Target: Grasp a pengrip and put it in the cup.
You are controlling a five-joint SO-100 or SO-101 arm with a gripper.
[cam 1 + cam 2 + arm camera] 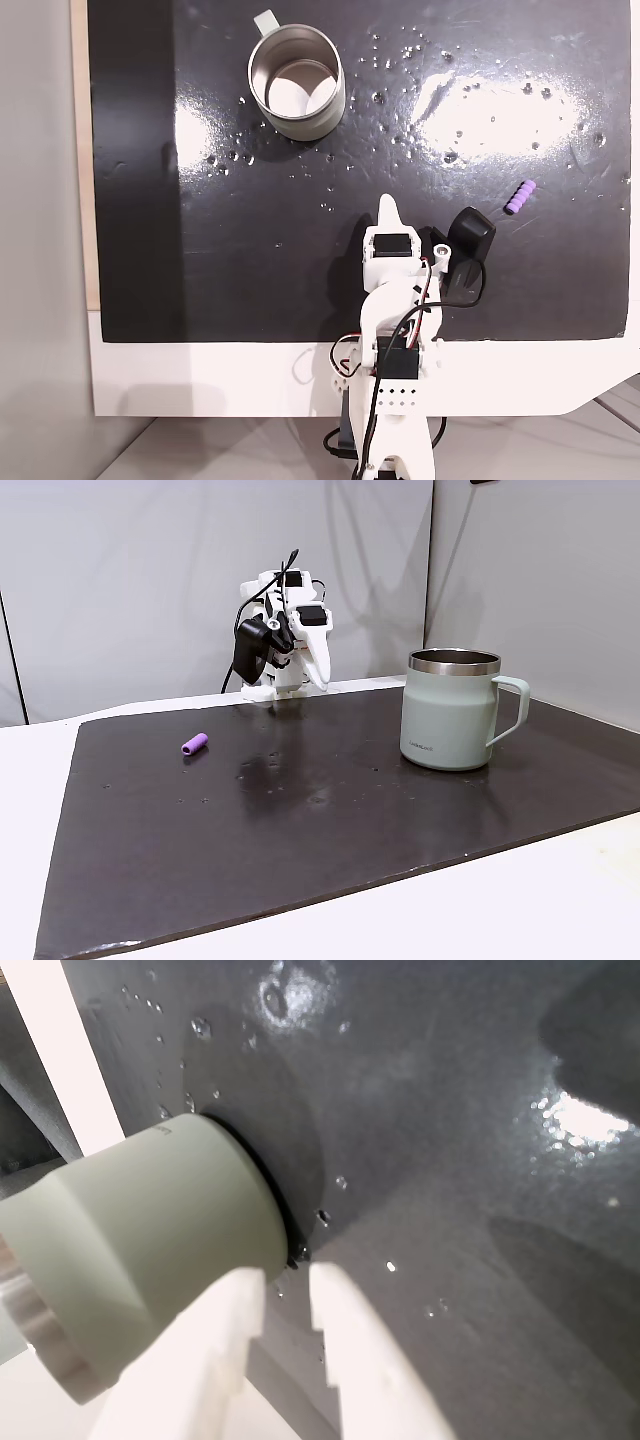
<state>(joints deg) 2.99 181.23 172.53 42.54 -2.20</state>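
Note:
The pengrip [519, 198] is a small light-purple ribbed cylinder lying on the black mat, right of the arm in a fixed view and at the mat's left [194, 744] in the other. The cup [337, 100], a pale mug with a steel rim and handle, stands upright far from it, and its inside looks bare. In the other fixed view the cup [445, 715] is on the right. My gripper [388, 207] [320, 675] hangs folded near the arm's base, above the mat. In the wrist view the cup [150, 1220] looms at left and my gripper [288, 1275] has a thin slit between its fingers, holding nothing.
A black mat [250, 250] with small shiny specks covers the white table [200, 380]. The arm's base stands at the mat's edge. A pale wall [150, 580] rises close behind the arm.

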